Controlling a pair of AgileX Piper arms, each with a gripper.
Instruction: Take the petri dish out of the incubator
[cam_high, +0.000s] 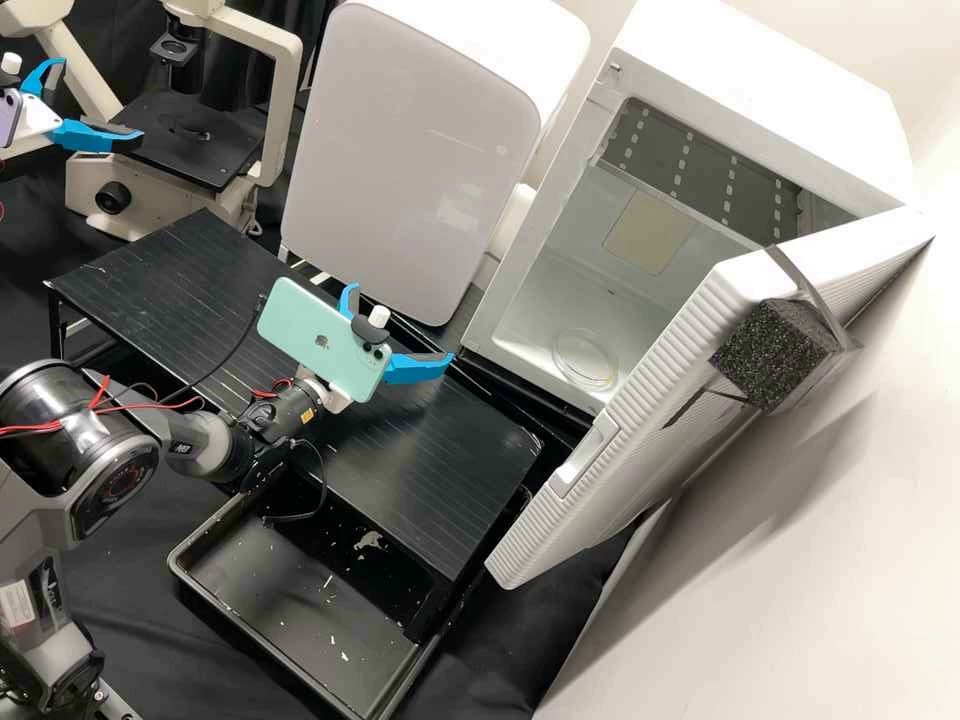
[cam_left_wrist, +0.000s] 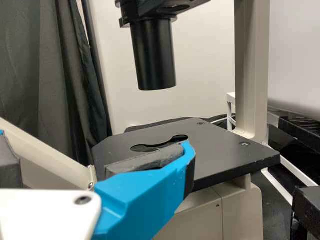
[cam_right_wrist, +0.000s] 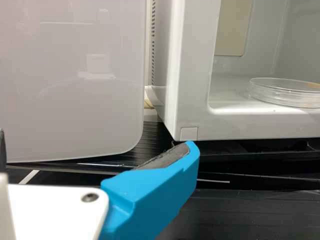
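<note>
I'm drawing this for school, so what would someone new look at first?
Probably the big white box on the right of the high view, its door open and a clear round dish on its floor. Next, perhaps, the pale green phone left of the middle, beside the robot's right hand with its bright blue fingers spread.

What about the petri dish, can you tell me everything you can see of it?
The petri dish is round, shallow and colourless, of see-through plastic or glass; I can't tell which. Its doubled rim suggests a lid on a base. A small yellowish tan mark shows at its edge. It lies flat and upright inside the incubator, near the front opening, with the door standing open. Only the incubator floor beneath appears to touch it.
</note>
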